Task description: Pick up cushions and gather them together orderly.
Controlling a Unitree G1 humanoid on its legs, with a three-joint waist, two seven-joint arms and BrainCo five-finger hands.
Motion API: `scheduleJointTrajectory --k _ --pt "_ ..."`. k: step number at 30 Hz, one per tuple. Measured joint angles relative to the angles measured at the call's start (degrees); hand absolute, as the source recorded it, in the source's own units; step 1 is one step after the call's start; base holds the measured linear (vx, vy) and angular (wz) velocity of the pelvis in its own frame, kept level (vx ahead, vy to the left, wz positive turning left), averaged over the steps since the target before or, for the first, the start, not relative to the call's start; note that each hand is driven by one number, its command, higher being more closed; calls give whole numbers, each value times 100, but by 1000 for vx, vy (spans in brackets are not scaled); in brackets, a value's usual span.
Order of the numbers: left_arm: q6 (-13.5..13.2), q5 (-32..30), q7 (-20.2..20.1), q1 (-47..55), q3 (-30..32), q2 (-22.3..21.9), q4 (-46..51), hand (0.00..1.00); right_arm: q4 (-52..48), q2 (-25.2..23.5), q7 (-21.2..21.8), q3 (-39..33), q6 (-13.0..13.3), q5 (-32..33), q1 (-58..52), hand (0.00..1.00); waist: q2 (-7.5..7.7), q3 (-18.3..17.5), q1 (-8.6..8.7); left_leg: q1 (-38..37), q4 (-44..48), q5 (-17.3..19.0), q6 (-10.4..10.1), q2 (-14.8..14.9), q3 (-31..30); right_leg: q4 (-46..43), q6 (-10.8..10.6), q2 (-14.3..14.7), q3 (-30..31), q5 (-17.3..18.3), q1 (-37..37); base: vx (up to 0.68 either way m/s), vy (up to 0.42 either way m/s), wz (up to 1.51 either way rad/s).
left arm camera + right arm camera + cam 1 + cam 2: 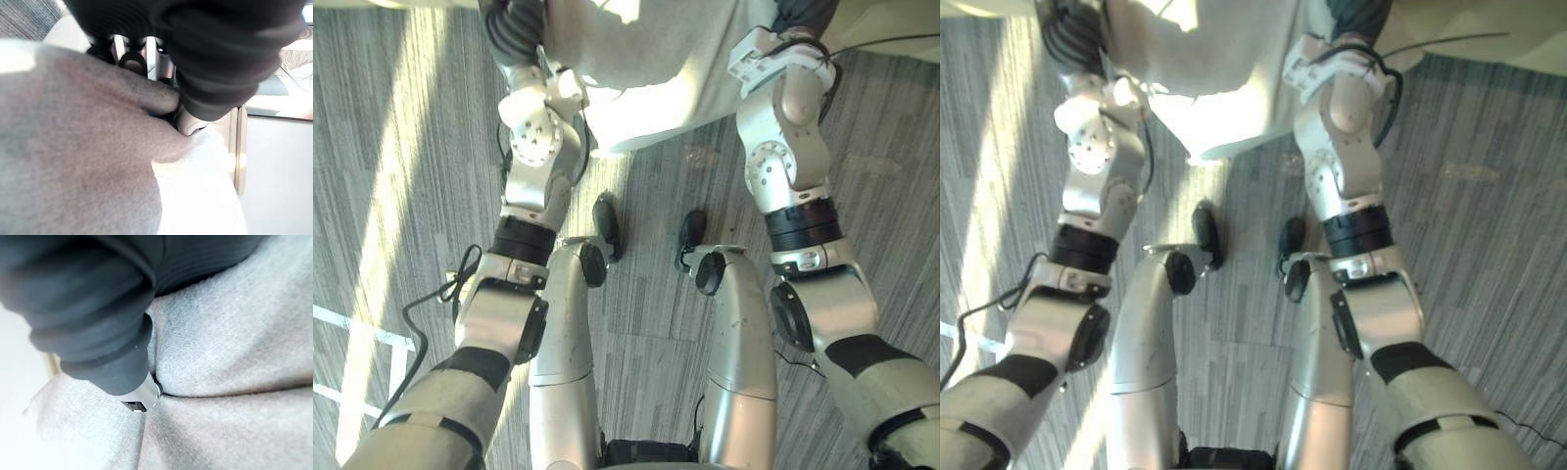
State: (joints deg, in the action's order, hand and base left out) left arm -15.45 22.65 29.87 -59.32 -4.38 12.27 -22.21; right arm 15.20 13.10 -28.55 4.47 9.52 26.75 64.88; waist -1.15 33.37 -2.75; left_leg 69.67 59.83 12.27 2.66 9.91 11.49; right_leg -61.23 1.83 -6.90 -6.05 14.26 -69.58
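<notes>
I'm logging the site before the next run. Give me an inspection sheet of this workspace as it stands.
surface: grey striped carpet, sunlit in patches, with white lines on the robot's left.
job's things: one grey cushion ahead of the robot, between both hands.
clutter: nothing seen.
hands: left hand and right hand are both gripping the cushion.
cables: black cables by the left arm and at the right wrist.
surroundings: white panel past the cushion.
</notes>
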Motion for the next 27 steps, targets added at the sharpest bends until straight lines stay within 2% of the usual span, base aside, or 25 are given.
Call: scheduleJointTrajectory --k 2,6,7,10,13,15,16,17,20,22,23,24,26,27 --pt "-6 -5 0 157 -10 -29 251 100 -294 -44 -65 0 42 -156 -279 100 3 -3 32 -375 -200 -22 -35 -35 -11 202 6 8 -29 -4 384 20 -21 1" --pt "-55 -14 25 909 -20 -378 1161 100 -1185 -353 -184 0 97 -539 -1178 100 17 -32 77 -1672 -1022 -112 -167 -101 -52 1108 29 113 -161 -129 1750 79 -49 0" --pt "-67 -61 34 1628 -92 -693 1641 100 -1704 -548 -188 42 100 -1099 -1771 100 25 -147 70 -2589 -1690 -206 -246 -196 -54 1746 -23 139 -232 -173 2680 205 -48 15" --pt "-168 -229 124 2167 -185 -880 1861 100 -1897 -694 -185 143 150 -1382 -2220 100 37 -556 59 -2977 -2029 -248 -277 -256 -67 2069 -12 154 -272 -196 3070 174 -15 9" --pt "-231 -233 147 2287 -181 -893 1894 100 -1889 -695 -168 295 167 -1554 -2382 100 46 -612 54 -3270 -2172 -248 -279 -310 -123 2238 -25 174 -265 -199 3375 120 10 -2" --pt "-197 -242 150 2765 -358 -924 2100 100 -1966 -793 -96 309 168 -1559 -2998 100 46 -610 5 -3755 -2357 -196 -320 -333 -109 2473 -86 222 -234 -202 3854 125 32 -15" --pt "-167 -304 142 3472 -570 -959 2374 100 -2043 -909 -74 443 170 -1560 -3801 100 59 -775 14 -4233 -2500 -64 -358 -346 -128 2703 -146 260 -218 -184 4355 258 99 -30" --pt "-182 -502 123 4144 -751 -964 2582 100 -2048 -908 57 650 176 -1615 -4483 100 110 -1095 76 -4551 -2440 288 -419 -381 -154 2674 -351 239 -142 30 4656 257 114 -23" --pt "-157 -507 120 4446 -841 -916 2575 100 -1764 -902 145 689 177 -1774 -4539 100 181 -1138 197 -4745 -2309 449 -337 -460 -122 2485 -378 141 -115 129 4768 110 85 -6" --pt "-119 -507 121 4568 -900 -859 2563 100 -1529 -898 178 709 164 -1776 -4555 100 270 -1143 208 -4894 -2321 712 -172 -555 -136 2082 -359 27 -189 74 4745 109 55 -19" --pt "-45 -510 120 4691 -930 -830 2557 100 -1272 -908 244 709 121 -1776 -4563 100 368 -1112 224 -5259 -2525 729 -83 -691 -120 1388 -161 -152 -249 -224 4593 139 45 -12" --pt "0 -518 106 4843 -998 -835 2498 100 -1040 -887 319 708 66 -1775 -4651 100 372 -1173 291 -5631 -2753 689 -8 -705 -139 1374 -91 -224 -374 -151 4592 192 23 -5" --pt "-34 -592 -1 4970 -1201 -711 2476 100 -991 -808 390 711 57 -1775 -4901 100 410 -1425 336 -6032 -3216 680 -26 -697 -180 2535 -164 -185 -632 -139 4636 276 -40 14" --pt "-49 -655 -59 4969 -1263 -577 2480 100 -991 -802 396 711 57 -1774 -4935 100 457 -1528 392 -6185 -3413 623 -128 -676 -181 3431 -186 -144 -715 -469 4672 341 -93 19"
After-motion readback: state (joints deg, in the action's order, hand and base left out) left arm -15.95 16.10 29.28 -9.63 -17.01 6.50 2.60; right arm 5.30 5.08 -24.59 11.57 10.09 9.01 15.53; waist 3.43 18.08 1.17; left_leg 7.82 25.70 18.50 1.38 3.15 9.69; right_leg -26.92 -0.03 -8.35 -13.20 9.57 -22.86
